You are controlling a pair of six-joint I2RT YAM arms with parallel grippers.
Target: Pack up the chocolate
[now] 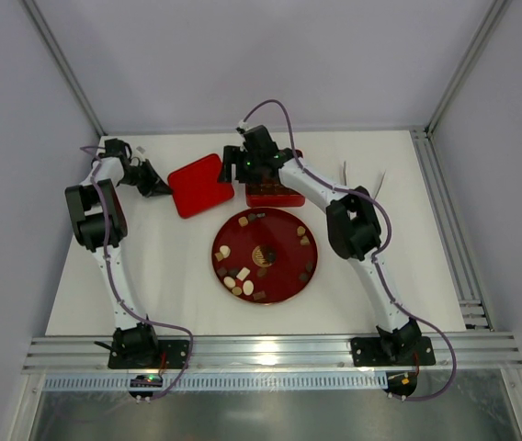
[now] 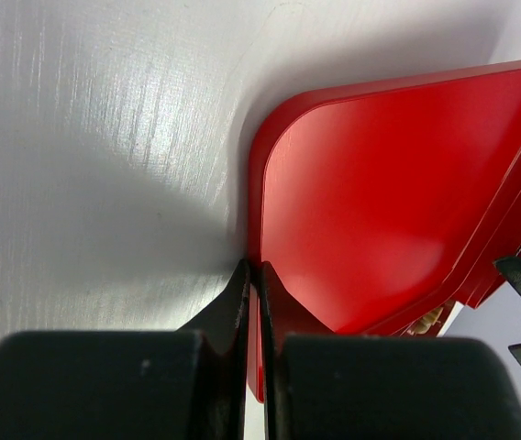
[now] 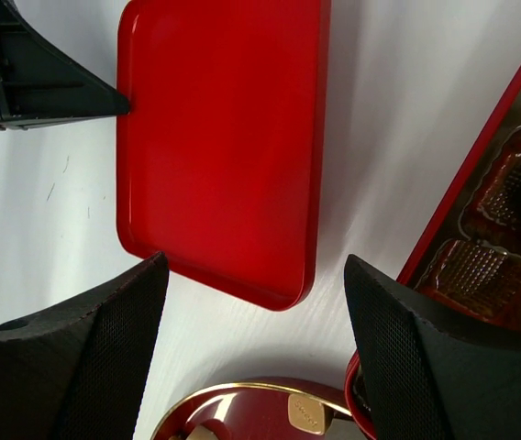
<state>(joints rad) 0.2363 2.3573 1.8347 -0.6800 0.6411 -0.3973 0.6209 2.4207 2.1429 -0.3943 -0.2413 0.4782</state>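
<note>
Right claw spread over red lid; left claw pressed together at lid edge (chocolate on plate).

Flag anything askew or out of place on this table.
The red lid lies flat on the table, turned askew to the box beside it, with the shut left gripper at its edge. The chocolates sit on the round plate; none lies loose on the table.

White table under red lid, box, round plate.
</note>
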